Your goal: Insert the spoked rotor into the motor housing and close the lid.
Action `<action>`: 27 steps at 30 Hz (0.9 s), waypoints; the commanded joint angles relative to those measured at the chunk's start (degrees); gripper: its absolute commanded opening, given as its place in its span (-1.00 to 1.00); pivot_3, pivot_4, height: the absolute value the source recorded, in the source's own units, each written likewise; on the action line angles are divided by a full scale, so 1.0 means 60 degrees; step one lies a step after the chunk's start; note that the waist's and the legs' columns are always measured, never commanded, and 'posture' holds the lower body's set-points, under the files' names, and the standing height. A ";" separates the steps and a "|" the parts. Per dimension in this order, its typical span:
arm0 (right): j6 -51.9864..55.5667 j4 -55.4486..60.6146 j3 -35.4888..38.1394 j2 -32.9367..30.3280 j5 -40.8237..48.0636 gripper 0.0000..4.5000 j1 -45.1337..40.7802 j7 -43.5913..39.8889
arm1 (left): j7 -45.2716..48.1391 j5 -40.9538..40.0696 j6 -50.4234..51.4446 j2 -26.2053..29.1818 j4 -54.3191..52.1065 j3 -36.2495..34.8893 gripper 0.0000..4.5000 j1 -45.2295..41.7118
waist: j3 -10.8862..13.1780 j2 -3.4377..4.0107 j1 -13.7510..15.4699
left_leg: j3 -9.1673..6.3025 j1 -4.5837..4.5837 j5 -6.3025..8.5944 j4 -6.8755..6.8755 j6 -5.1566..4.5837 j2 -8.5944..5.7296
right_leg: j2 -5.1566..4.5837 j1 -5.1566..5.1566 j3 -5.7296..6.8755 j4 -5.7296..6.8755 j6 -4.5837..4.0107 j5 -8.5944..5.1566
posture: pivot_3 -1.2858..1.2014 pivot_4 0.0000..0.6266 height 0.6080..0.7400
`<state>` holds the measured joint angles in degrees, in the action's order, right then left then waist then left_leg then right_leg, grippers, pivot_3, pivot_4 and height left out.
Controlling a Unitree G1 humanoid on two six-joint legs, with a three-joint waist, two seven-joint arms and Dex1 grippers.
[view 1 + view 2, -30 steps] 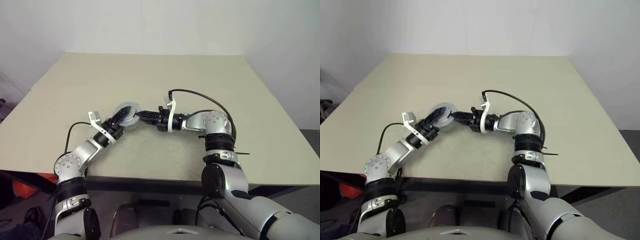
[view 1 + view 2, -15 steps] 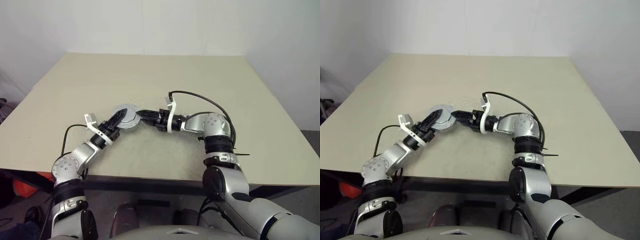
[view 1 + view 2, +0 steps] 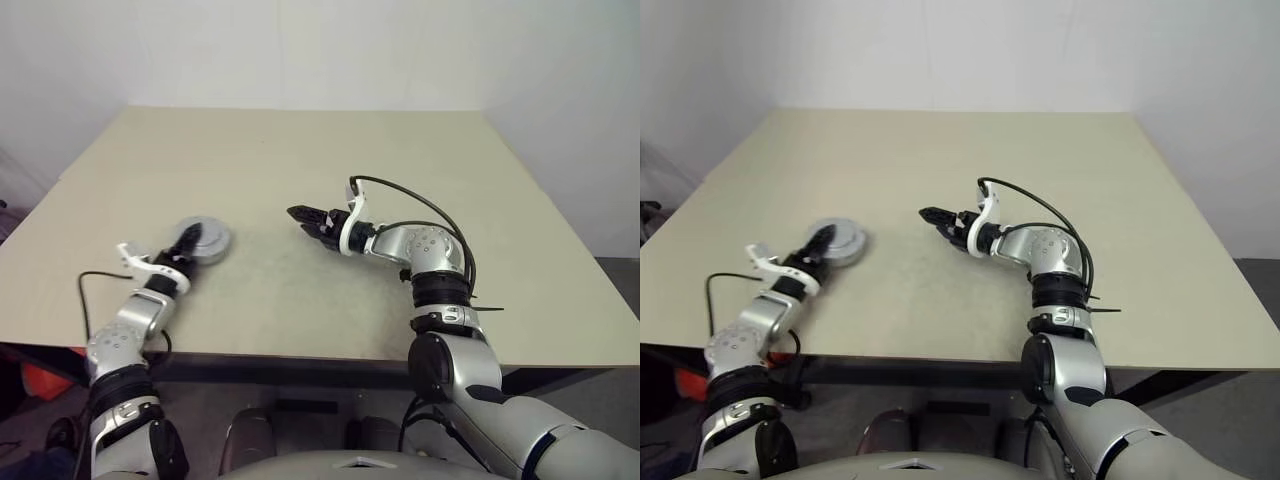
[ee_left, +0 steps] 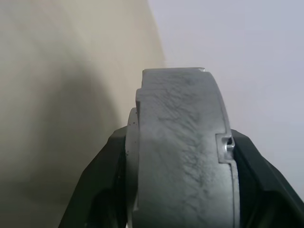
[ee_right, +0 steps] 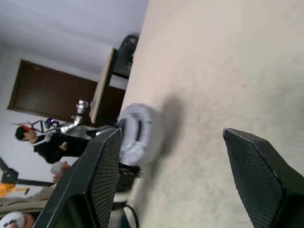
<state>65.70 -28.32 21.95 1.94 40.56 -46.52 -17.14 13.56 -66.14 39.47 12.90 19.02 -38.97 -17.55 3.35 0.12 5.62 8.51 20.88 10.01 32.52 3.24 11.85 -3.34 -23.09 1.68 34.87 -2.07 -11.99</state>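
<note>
Left wrist view: my left end effector (image 3: 184, 240) grips the closed motor housing (image 3: 203, 240), carried leftward; right end effector (image 3: 303, 216) has released.

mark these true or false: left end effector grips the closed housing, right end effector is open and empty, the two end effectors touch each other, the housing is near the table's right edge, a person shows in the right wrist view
1. The left end effector grips the closed housing. True: its fingers clamp the grey casing from both sides.
2. The right end effector is open and empty. True: nothing sits between its spread fingers.
3. The two end effectors touch each other. False: they are well apart, with bare table between them.
4. The housing is near the table's right edge. False: it is over the left part of the table.
5. A person shows in the right wrist view. True: in the background beyond the table.
</note>
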 commanded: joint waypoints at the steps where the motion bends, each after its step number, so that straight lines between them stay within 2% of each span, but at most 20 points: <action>1: -0.0168 0.0110 0.0115 0.0100 0.0246 0.54 -0.0142 0.0019 | -0.0101 0.0093 -0.0282 0.0126 -0.0251 -0.0098 0.05 -0.0123 | 0.0000 -0.0003 0.0050 | -0.0001 0.0003 0.0001 0.0001 -0.0001 0.0000 | -0.0001 0.0000 0.0000 0.0000 0.0000 0.0000 | 0.03 -1.00 1.00; 3: -0.0214 0.0089 0.0029 0.0129 0.0184 0.54 -0.0133 -0.0008 | -0.0209 0.0256 -0.0459 0.0149 -0.0125 -0.0160 0.05 -0.0196 | 0.0001 -0.0009 0.0075 | -0.0003 0.0007 0.0001 0.0008 -0.0001 0.0000 | -0.0003 0.0004 0.0005 0.0001 0.0000 0.0000 | 0.03 -1.00 1.00; 7: -0.0241 0.0025 -0.0092 0.0136 0.0135 0.56 -0.0165 -0.0084 | -0.0262 0.0549 -0.0748 0.0293 0.0052 -0.0239 0.51 -0.0271 | 0.0002 -0.0041 0.0063 | -0.0004 0.0006 0.0000 0.0029 0.0000 0.0006 | -0.0001 0.0007 0.0004 0.0005 -0.0011 0.0006 | 0.03 -1.00 1.00; 10: -0.0306 -0.0126 -0.0112 0.0120 0.0086 0.56 -0.0215 -0.0063 | -0.0327 0.0715 -0.0838 0.0639 0.0144 -0.0378 0.96 -0.0182 | 0.0001 -0.0042 0.0011 | -0.0004 -0.0024 -0.0003 0.0034 0.0005 0.0006 | -0.0001 0.0029 0.0002 0.0007 -0.0019 0.0006 | 0.03 -1.00 1.00; 14: -0.0315 -0.0318 -0.0175 0.0106 0.0060 0.56 -0.0252 -0.0060 | -0.0153 0.0750 -0.0762 0.1139 0.0109 -0.0554 0.96 0.0010 | 0.0002 -0.0045 -0.0064 | 0.0001 -0.0066 -0.0015 0.0032 0.0025 0.0021 | 0.0010 0.0043 -0.0002 0.0018 0.0015 -0.0014 | 0.03 -1.00 1.00; 22: -0.0560 -0.0423 -0.0679 0.0045 -0.0169 0.56 -0.0331 -0.0412 | 0.0376 0.1459 -0.1026 0.2193 0.0186 -0.0493 0.96 0.0097 | 0.0001 -0.0049 0.0009 | 0.0000 -0.0063 -0.0013 0.0034 0.0022 0.0014 | 0.0005 0.0046 -0.0002 0.0025 -0.0019 0.0004 | 0.03 -1.00 1.00; 24: -0.1254 0.0043 -0.1269 -0.0042 -0.0557 0.56 -0.0114 -0.0840 | 0.0707 0.1805 -0.1194 0.2186 -0.0274 -0.0102 0.96 0.0155 | 0.0001 -0.0050 0.0025 | 0.0000 -0.0064 -0.0013 0.0035 0.0022 0.0008 | -0.0002 0.0051 -0.0002 0.0024 -0.0018 0.0004 | 0.03 -1.00 1.00; 27: -0.3907 0.1083 -0.2936 -0.0615 -0.2204 0.56 0.0607 -0.1807 | 0.1362 0.2607 -0.1765 0.1923 -0.1547 0.0947 0.96 0.0364 | -0.0008 -0.0073 0.0107 | -0.0001 -0.0053 -0.0012 0.0039 0.0021 0.0011 | -0.0006 0.0051 0.0003 0.0022 -0.0017 0.0004 | 0.03 -1.00 1.00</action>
<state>50.14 -26.13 7.71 -0.19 31.39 -43.56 -24.90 18.95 -52.63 31.24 24.37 15.51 -36.31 -15.16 3.30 -0.32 6.26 8.49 20.57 9.94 32.76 3.36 11.92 -3.39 -22.77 1.70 35.00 -2.17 -11.97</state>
